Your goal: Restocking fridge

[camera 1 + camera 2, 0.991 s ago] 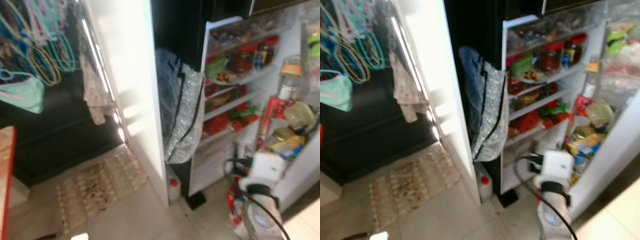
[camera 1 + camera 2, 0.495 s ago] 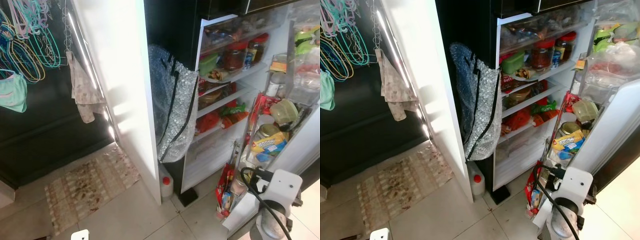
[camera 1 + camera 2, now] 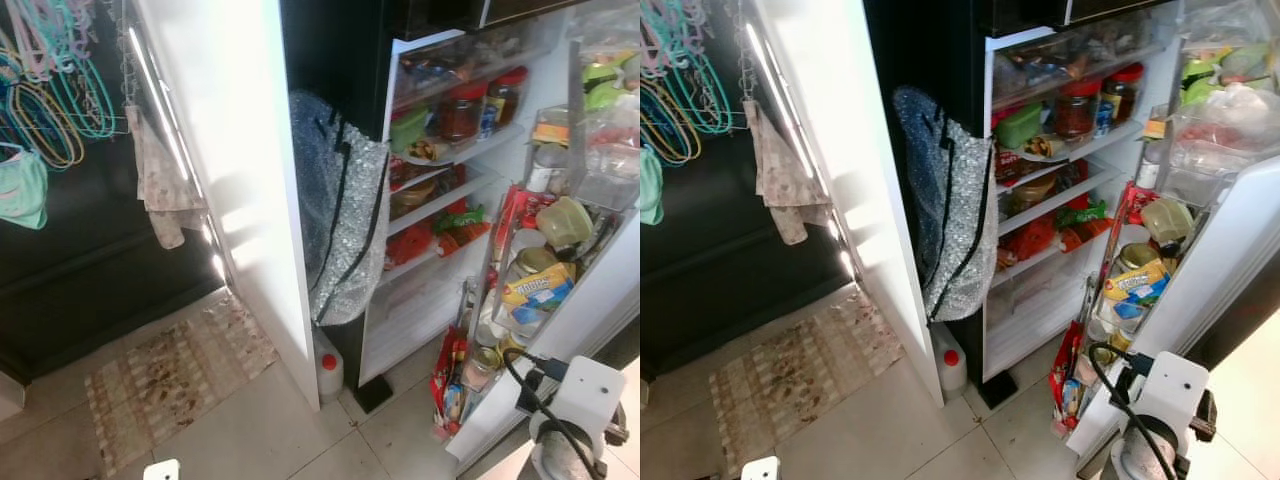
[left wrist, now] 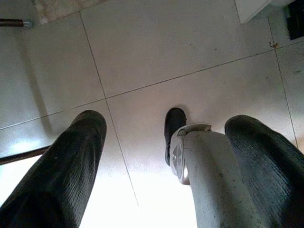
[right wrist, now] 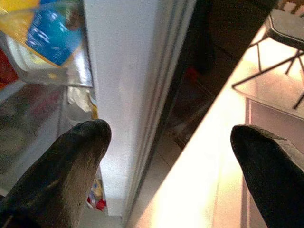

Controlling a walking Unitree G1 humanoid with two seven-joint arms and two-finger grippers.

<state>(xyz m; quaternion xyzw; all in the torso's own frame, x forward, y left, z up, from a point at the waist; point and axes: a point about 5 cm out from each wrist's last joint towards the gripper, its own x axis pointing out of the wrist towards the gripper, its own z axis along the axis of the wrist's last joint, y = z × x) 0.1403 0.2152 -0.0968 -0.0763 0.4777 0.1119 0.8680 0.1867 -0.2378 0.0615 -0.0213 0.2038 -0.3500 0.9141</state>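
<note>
while the fridge (image 3: 440, 200) stands open with its tall door (image 3: 1225, 270) swung toward the robot, many jars and packets on the crowded shelves are too small to name. right hand (image 5: 166, 156), fingers spread wide and holding nothing, is beside the door's smooth white edge. left hand (image 4: 166, 156), also spread, hangs over the tiled floor (image 4: 156, 57).

a patterned rug (image 3: 175, 372) lies on the tiled floor (image 3: 250, 440) beside a white wall panel (image 3: 235, 150); coloured hangers (image 3: 60, 95) and a pale cloth (image 3: 160, 190) hang against the dark wall
</note>
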